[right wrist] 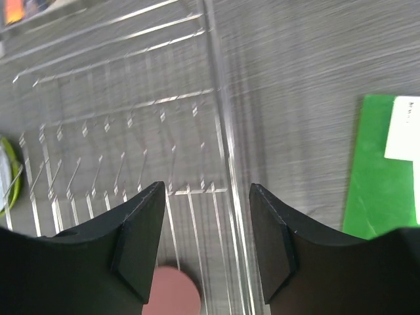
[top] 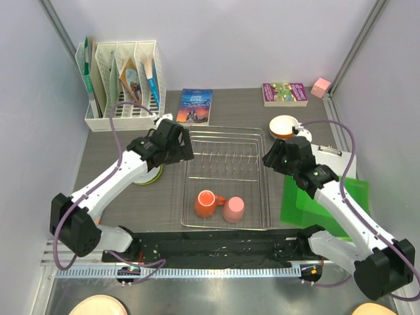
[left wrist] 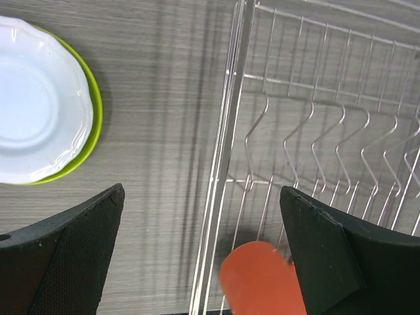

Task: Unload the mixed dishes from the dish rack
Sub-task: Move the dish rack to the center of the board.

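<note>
Grey wood-grain tabletop (top: 98, 151) runs between pale walls, and the dish rack (top: 223, 167) stands in the middle of it, its row of tines across the far half. Two dishes sit side by side in the rack's near part: the orange mug (top: 207, 203) on the left and the pink cup (top: 233, 209) on the right (base up, as far as I can tell). Just left of the rack lies the lime-green plate (top: 154, 176), mostly hidden under the left arm; the left wrist view shows a white dish (left wrist: 33, 98) resting on it. An orange bowl with a pale inside (top: 283, 125) sits on the table beyond the rack's far right corner.

The left gripper (top: 184, 152) hangs over the rack's far left corner with its jaws spread wide and nothing between them. The right gripper (top: 275, 159) hovers over the rack's right rim, jaws partway apart and holding nothing.

Along the far edge stand a white file organizer (top: 121, 92), a blue book (top: 195, 106), a second book (top: 285, 93) and a pink block (top: 321, 86). A green board (top: 295, 203) lies right of the rack.
</note>
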Tool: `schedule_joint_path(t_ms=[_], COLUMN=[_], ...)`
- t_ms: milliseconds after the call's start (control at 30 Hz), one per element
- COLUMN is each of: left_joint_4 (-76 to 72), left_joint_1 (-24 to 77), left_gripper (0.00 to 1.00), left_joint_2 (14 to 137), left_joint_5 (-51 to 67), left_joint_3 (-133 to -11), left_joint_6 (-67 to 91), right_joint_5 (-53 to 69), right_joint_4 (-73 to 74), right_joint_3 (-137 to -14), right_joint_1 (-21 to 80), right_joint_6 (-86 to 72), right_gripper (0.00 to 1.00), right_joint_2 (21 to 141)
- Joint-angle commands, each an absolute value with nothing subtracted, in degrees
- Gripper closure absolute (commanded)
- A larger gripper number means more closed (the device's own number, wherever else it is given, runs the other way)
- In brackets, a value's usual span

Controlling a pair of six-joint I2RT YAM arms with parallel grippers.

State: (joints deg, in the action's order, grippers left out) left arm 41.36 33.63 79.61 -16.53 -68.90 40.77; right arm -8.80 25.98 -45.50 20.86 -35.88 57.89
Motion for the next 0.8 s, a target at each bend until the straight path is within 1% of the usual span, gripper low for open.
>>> schedule_joint_path(t_ms=[0,67,133,167,200,300,467,600,633,700,767], left_joint_4=[35.34,32.53,32.08,32.43,32.78,33.66,30.42,28.31,28.3,28.47,29.09], left_joint_1=[33.83,34.71,38.92,41.02,45.4,51.04,53.35,53.44,53.35,53.35,53.44], left_gripper=[0.0,0.0,0.0,0.0,0.0,0.0,0.0,0.0,0.0,0.0,0.0], left_joint_2=[70.06,66.21,64.69,64.08,63.12,61.71,58.89,56.52,56.25,56.51,57.65], left_joint_5=[-13.81,-10.73,-10.28,-12.81,-14.31,-17.05,-14.86,-14.85,-15.29,-17.13,-17.93], left_joint_3=[-63.57,-61.53,-60.56,-60.47,-60.47,-60.29,-58.01,-55.99,-55.73,-55.81,-56.16], left_joint_6=[37.1,34.12,31.57,29.9,29.1,27.87,24.61,22.94,22.85,23.11,23.38], right_joint_5=[-2.9,-2.2,-0.71,-0.01,2.61,6.75,8.88,6.86,6.42,5.54,3.1], right_joint_4=[21.36,21.53,21.27,21.1,20.75,17.76,15.99,18.98,19.59,21.61,23.98], right_joint_3=[-43.16,-41.84,-40.61,-40.26,-39.73,-37.18,-35.86,-38.4,-39.37,-40.42,-41.83], right_joint_1=[22.67,23.2,23.47,23.55,23.64,24.26,27.68,34.0,36.88,39.54,44.63], right_joint_6=[-32.7,-31.73,-31.03,-30.5,-30.32,-30.06,-29.09,-26.55,-26.19,-25.49,-24.61], right_gripper=[0.4,0.39,0.39,0.39,0.39,0.39,0.39,0.39,0.38,0.38,0.38], right_joint_2=[48.54,46.33,44.57,44.3,43.95,43.42,43.24,42.98,42.8,43.24,43.85])
